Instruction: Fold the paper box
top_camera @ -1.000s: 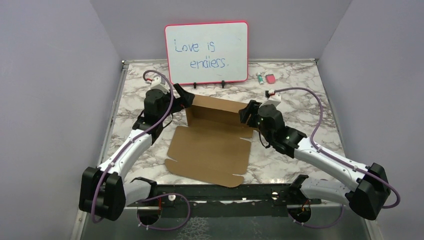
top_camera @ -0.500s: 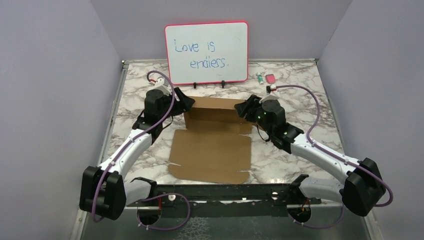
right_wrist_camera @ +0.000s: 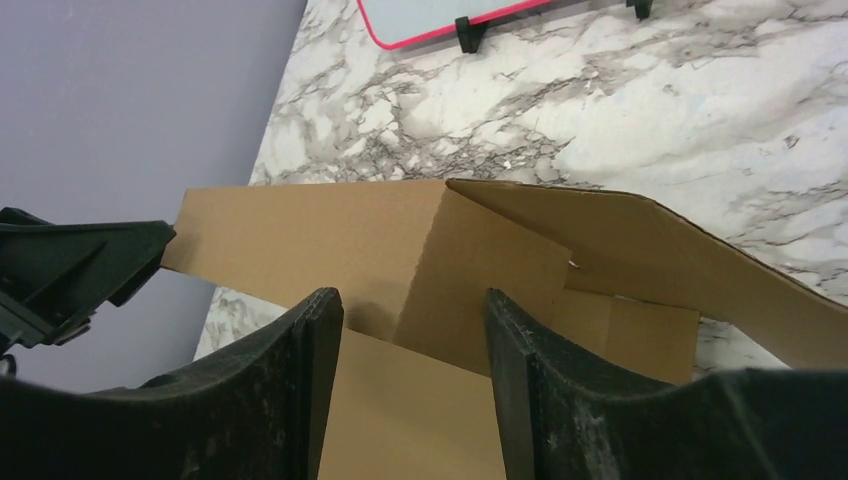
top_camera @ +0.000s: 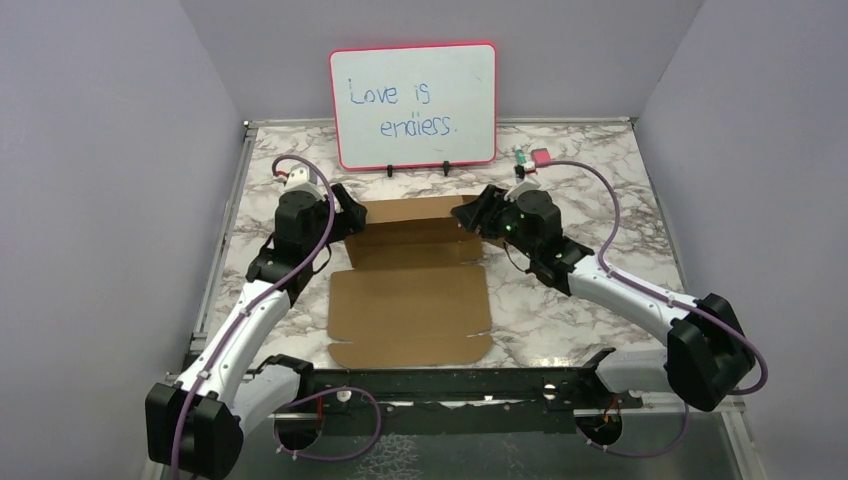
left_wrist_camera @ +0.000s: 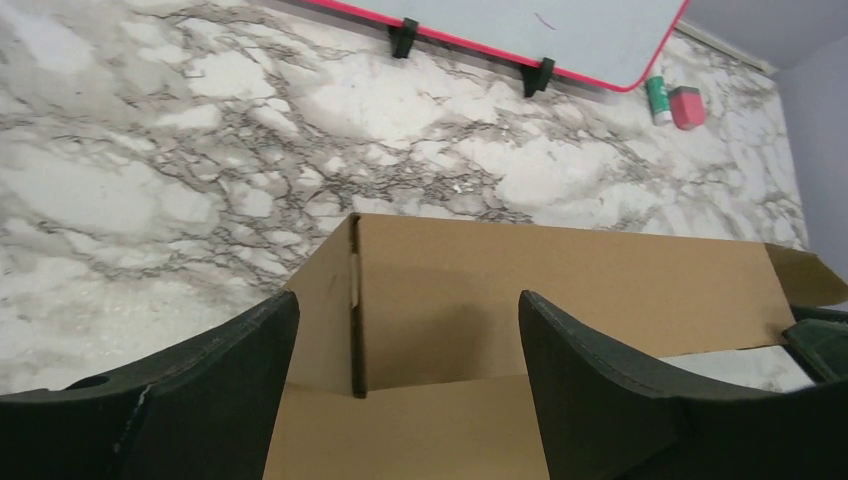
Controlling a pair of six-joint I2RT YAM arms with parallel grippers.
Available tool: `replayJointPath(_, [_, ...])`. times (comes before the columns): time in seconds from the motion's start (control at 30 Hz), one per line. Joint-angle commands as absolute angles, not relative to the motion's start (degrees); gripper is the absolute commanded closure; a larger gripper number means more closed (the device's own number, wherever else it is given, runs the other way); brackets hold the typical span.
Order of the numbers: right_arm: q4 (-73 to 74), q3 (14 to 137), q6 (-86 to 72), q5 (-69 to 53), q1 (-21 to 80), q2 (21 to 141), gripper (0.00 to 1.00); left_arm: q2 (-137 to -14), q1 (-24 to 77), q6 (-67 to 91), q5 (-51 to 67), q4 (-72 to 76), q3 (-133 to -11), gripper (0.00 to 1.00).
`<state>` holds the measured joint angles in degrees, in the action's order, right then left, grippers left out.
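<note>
The paper box [top_camera: 410,300] is a plain brown cardboard sheet lying on the marble table, its far panel raised as a wall [top_camera: 415,213]. My left gripper [top_camera: 347,212] is open at the wall's left end; in the left wrist view the wall [left_wrist_camera: 560,285] and a folded corner flap [left_wrist_camera: 325,300] stand between its fingers [left_wrist_camera: 210,400]. My right gripper [top_camera: 470,215] is open at the wall's right end; in the right wrist view the wall [right_wrist_camera: 330,255] and the right side flap [right_wrist_camera: 640,250] show ahead of its fingers [right_wrist_camera: 290,400]. Neither gripper holds anything.
A pink-framed whiteboard [top_camera: 414,104] stands on black feet behind the box. A small green item and a pink eraser [top_camera: 540,157] lie at the back right. Grey walls enclose the table [top_camera: 610,200] on both sides.
Both grippers have moved to the left, and the cardboard sheet slid the same way with them. The raised far panel still stands up.
</note>
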<state>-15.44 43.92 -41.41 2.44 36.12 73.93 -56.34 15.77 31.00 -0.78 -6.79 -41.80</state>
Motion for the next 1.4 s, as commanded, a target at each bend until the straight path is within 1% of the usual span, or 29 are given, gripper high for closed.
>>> replayJointPath(0.0, [-15.8, 46.0, -35.3, 0.9, 34.5, 72.2, 0.39, -53.9, 15.9, 26.9, -8.9, -13.5, -46.4, 0.18])
replayJointPath(0.1, [-12.8, 46.3, -29.9, 3.0, 33.8, 68.9, 0.33, -53.1, 16.0, 25.5, -9.2, -15.6, -49.0, 0.18])
replayJointPath(0.3, [-8.4, 44.4, -19.1, 10.7, 32.4, 61.4, 0.28, -52.3, 16.8, 23.8, -5.5, -18.7, -52.8, 0.18])
replayJointPath(0.4, [-7.3, 43.0, -14.2, 10.7, 30.6, 59.6, 0.22, -52.4, 18.7, 25.0, -1.6, -18.7, -53.6, 0.18])
replayJointPath(0.47, [-8.8, 41.3, -12.7, 7.2, 28.0, 59.0, 0.21, -52.5, 22.6, 26.0, -0.3, -17.7, -53.3, 0.18])
replayJointPath(0.63, [-16.7, 35.1, -15.3, -9.3, 18.2, 58.3, 0.21, -53.8, 37.4, 27.5, -5.6, -13.1, -51.7, 0.19])
replayJointPath(0.77, [-24.0, 31.4, -17.4, -19.1, 12.9, 60.3, 0.21, -55.2, 45.1, 27.3, -9.6, -10.1, -50.2, 0.2])
replayJointPath(0.9, [-31.7, 27.6, -17.1, -22.0, 11.5, 62.4, 0.22, -56.0, 48.0, 25.4, -9.6, -8.0, -48.4, 0.2])
replayJointPath(0.97, [-35.2, 26.8, -17.3, -24.4, 10.6, 65.3, 0.22, -56.7, 49.2, 24.9, -8.4, -5.4, -46.7, 0.2])
replayJointPath(1.07, [-40.0, 26.3, -17.7, -27.9, 9.9, 68.8, 0.25, -57.8, 51.7, 24.7, -8.1, -0.4, -43.4, 0.2])
replayJointPath(1.23, [-41.5, 26.7, -16.7, -29.6, 9.9, 71.7, 0.31, -61.3, 54.4, 25.0, -9.7, 7.8, -39.0, 0.2])
replayJointPath(1.37, [-42.7, 26.8, -15.9, -31.0, 9.9, 72.9, 0.35, -66.4, 56.7, 23.5, -12.5, 12.8, -37.7, 0.2])
